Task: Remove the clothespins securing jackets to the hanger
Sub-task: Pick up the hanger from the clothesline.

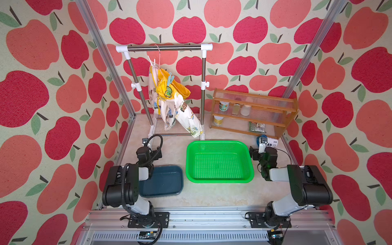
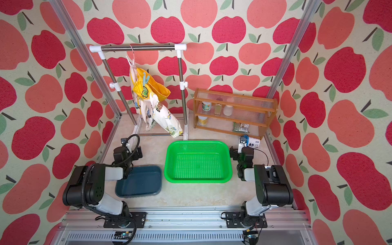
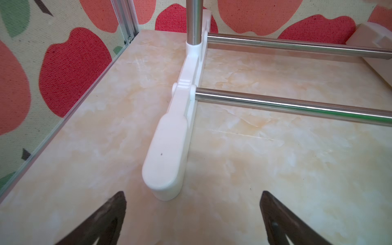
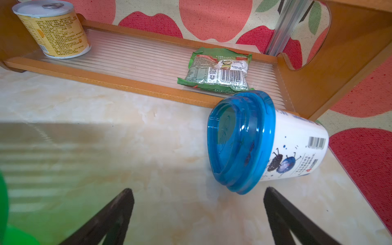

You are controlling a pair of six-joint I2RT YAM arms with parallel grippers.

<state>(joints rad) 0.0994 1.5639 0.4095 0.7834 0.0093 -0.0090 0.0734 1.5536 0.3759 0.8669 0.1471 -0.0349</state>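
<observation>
Arms fold low from the near rail, the left arm point(image 1: 127, 182) over the dark blue plastic tray point(image 1: 167, 182) and the right arm point(image 1: 305, 184) beside the green perforated plastic basket point(image 1: 218, 142). The left gripper point(image 3: 192, 193) hangs just above the tabletop with its jaws spread wide and empty, facing the white plastic foot point(image 3: 167, 152) of the steel-tube rack point(image 1: 165, 48). The right gripper point(image 4: 198, 189) is likewise wide apart and empty, near a tipped white cup with a blue lid point(image 4: 244, 140). Well away from both, the cream dinosaur-print jacket point(image 1: 169, 104) hangs on the thin pale-pink wire hanger point(image 1: 157, 53). A pale-blue plastic clothespin point(image 1: 170, 79) is clipped at its yellow hood; I cannot make out a second.
</observation>
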